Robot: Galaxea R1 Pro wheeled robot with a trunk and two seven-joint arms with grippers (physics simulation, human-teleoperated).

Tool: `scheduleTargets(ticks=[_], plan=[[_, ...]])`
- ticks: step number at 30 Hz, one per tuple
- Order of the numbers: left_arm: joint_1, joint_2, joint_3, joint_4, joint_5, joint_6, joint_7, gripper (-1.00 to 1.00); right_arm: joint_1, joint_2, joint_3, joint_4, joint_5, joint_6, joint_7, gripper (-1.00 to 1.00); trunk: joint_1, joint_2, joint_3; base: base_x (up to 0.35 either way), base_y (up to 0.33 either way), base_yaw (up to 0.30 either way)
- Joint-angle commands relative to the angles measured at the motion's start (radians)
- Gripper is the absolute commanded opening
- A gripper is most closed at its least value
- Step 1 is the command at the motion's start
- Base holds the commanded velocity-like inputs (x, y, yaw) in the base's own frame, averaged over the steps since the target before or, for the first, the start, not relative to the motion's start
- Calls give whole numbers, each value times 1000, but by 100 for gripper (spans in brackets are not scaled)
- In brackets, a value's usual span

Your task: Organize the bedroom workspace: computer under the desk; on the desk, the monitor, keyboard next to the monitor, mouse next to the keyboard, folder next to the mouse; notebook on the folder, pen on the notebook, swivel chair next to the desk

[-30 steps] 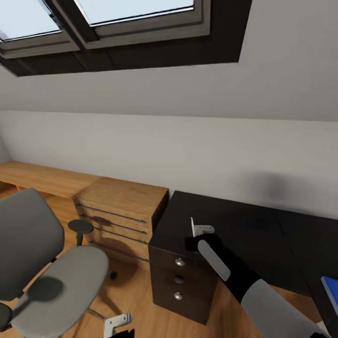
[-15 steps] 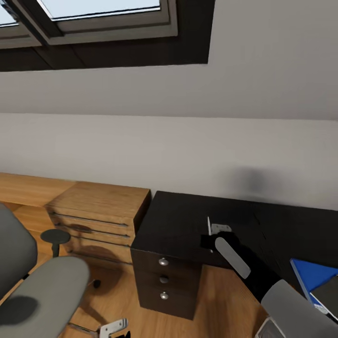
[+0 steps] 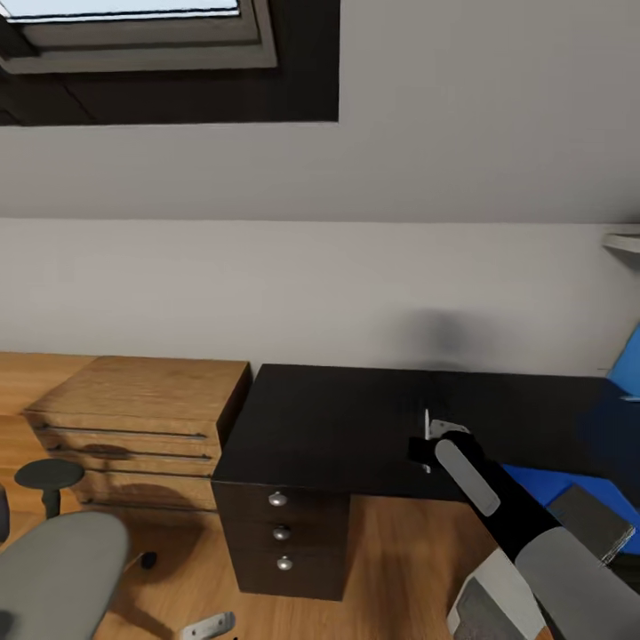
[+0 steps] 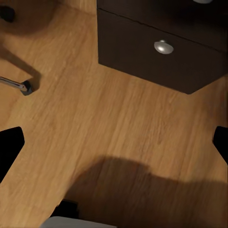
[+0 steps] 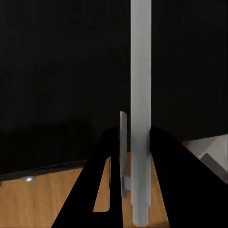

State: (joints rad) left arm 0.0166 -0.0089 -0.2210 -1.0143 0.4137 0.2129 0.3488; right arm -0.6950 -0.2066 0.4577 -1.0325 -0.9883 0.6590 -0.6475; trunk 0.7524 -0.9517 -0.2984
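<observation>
My right gripper (image 3: 433, 436) hovers over the glossy black desk (image 3: 338, 418), shut on the pen (image 3: 427, 423). In the right wrist view the pen (image 5: 141, 85) is a slim silvery stick standing up between the black fingers (image 5: 164, 161) of the right gripper (image 5: 137, 147). Right of the arm, the blue folder (image 3: 533, 480) lies on the desk with the dark grey notebook (image 3: 594, 523) on it. A light grey box, apparently the computer (image 3: 484, 609), stands on the floor below. The swivel chair (image 3: 53, 569) is at lower left. My left gripper (image 4: 114, 145) is open above the floor.
A light wooden dresser (image 3: 133, 418) stands against the wall left of the desk's black drawer unit (image 3: 280, 538). A skylight (image 3: 133, 27) is overhead. The blue back panel (image 3: 628, 363) shows at the far right. Wood floor (image 4: 95, 118) lies between chair and drawers.
The camera has swung right, sliding the chair and dresser toward the left edge and bringing the folder and notebook further into view. The right gripper still holds the pen over the desk.
</observation>
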Motion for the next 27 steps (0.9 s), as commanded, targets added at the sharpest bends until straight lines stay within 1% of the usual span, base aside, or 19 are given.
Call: scheduleTargets(ticks=[1,3,4,7,8,9,12,13,17,19,22,27], plan=[[0,1,-1,-3,8,3,7,100,-1,-1,-6,2,-9,0,-9,-100,0,-1,-1,0,0,-273],[0,1,-1,-4,8,3,7,100,-1,-1,-29,12,-9,-1,-9,-100,0,-1,-1,0,0,-273],[0,1,0,-5,8,3,7,100,-1,-2,-53,25,-9,-1,-9,-100,0,-1,-1,0,0,-273],[0,1,0,-6,8,3,7,100,-1,-1,-84,53,-9,-2,-8,-100,0,-1,-1,0,0,-273],[0,1,0,-7,8,0,7,100,-1,-1,-103,75,-8,-3,-7,-100,0,-1,-1,0,0,-273],[0,1,0,-7,8,-3,7,100,-1,-1,-112,86,-8,-3,-6,-100,0,-1,-1,0,0,-273],[0,1,1,-7,8,-30,8,100,-1,-2,-155,124,-6,-12,-5,-100,0,-1,-1,0,0,-273],[0,1,1,-7,8,-37,8,100,-1,-2,-162,128,-5,-17,-4,-100,0,-1,-1,0,0,-273],[0,1,2,-7,8,-63,8,100,-1,-3,-182,140,1,-45,-3,-100,0,-1,-1,0,0,-272],[0,1,2,-7,8,-69,7,100,-1,-6,-185,145,4,-54,-3,-100,0,-1,-1,0,0,-264],[0,1,2,-7,8,-76,7,100,-1,-18,-190,156,19,-66,-1,-100,0,-1,-3,0,0,-214],[0,1,2,-7,9,-77,7,100,-1,-22,-190,159,25,-70,1,-100,0,-1,-6,0,0,-177]])
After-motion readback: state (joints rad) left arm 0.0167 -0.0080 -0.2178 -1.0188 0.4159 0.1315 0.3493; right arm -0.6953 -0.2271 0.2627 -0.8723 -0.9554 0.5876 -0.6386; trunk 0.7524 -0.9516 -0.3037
